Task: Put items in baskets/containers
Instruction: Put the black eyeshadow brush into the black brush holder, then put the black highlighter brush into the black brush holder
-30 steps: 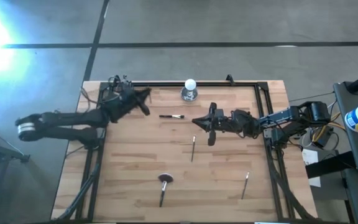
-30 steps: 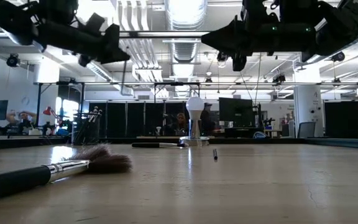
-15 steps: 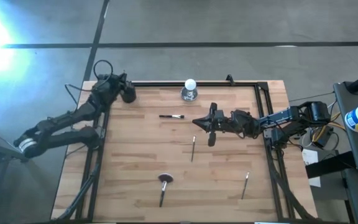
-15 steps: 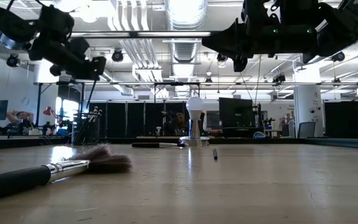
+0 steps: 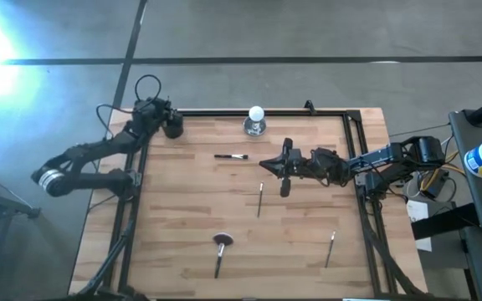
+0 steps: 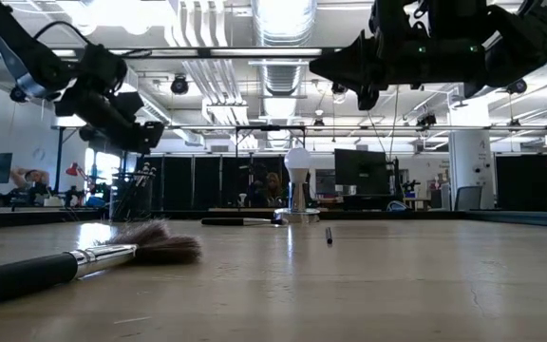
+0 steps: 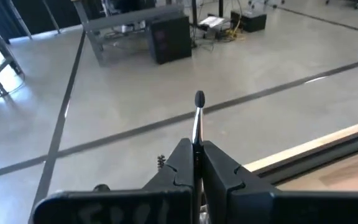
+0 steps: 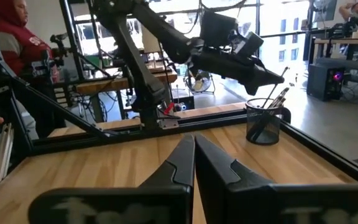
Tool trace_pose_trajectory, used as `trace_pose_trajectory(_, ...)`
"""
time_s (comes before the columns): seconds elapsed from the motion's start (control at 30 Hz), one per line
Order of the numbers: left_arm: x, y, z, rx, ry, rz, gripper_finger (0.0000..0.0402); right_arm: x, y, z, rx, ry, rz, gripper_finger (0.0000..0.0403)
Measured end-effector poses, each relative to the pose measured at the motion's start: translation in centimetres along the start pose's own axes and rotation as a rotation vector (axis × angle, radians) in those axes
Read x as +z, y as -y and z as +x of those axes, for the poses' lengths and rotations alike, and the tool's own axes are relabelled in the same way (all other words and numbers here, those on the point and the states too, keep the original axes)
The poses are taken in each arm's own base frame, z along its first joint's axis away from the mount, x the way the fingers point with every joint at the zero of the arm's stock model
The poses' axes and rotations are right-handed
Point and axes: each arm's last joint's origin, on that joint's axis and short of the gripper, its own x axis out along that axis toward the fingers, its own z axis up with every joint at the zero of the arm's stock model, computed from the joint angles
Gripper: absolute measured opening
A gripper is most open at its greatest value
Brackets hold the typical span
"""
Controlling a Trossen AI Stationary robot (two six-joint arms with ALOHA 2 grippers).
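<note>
My left gripper (image 5: 171, 125) hangs over the table's far left corner, shut on a thin makeup brush (image 7: 197, 118) that sticks out past its fingertips. Right below it stands the small black cup (image 8: 263, 124), with several brushes upright in it; the low view shows my left gripper (image 6: 145, 138) above those brushes. My right gripper (image 5: 266, 165) hovers shut and empty above the table's middle. Loose brushes lie flat on the wood: one near the far side (image 5: 231, 155), one in the middle (image 5: 259, 199), a fluffy-headed one (image 5: 220, 249) and a thin one (image 5: 330, 248) near the front. My left gripper pinches the brush between its two fingertips, on the pale shaft (image 7: 196, 138) a little below the dark rounded end (image 7: 199, 98). The brush runs along the fingers and juts out past them. It is lifted clear of the table. The fingers slant down toward the far left corner.
A white ball on a silvery base (image 5: 256, 121) stands at the far edge, middle. A black frame rail (image 5: 308, 112) borders the far side and both side edges. A person in a red hood (image 8: 14, 37) stands beyond the table.
My left gripper has swung from over the table's far left part out to the far left corner, then tipped and sunk toward the cup, keeping the brush. My right arm has kept still.
</note>
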Motion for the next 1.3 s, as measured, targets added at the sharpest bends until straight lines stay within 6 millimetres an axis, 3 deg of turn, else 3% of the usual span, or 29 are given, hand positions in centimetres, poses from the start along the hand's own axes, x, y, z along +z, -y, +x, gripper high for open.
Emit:
trace_pose_trajectory(0.4, -1.3, 0.3, 0.7, 0.001, -0.094, -0.04, 0.0052, -0.3, 0.0, -0.1, -0.003, -0.023, -0.015, 0.0008)
trace_pose_trajectory(0.8, -0.3, 0.0, -0.7, -0.058, -0.121, -0.047, 0.007, -1.0, 0.2, -0.1, -0.015, -0.094, -0.032, 0.0008)
trace_pose_trajectory(1.07, 1.0, 0.2, -2.1, -0.191, -0.036, -0.089, 0.0048, -1.6, 0.5, -0.2, -0.082, -0.165, 0.017, 0.0009)
trace_pose_trajectory(1.3, 1.5, 2.1, -3.5, -0.347, 0.002, -0.063, 0.0005, -2.5, 0.6, -0.4, -0.106, -0.27, 0.073, 0.0012)
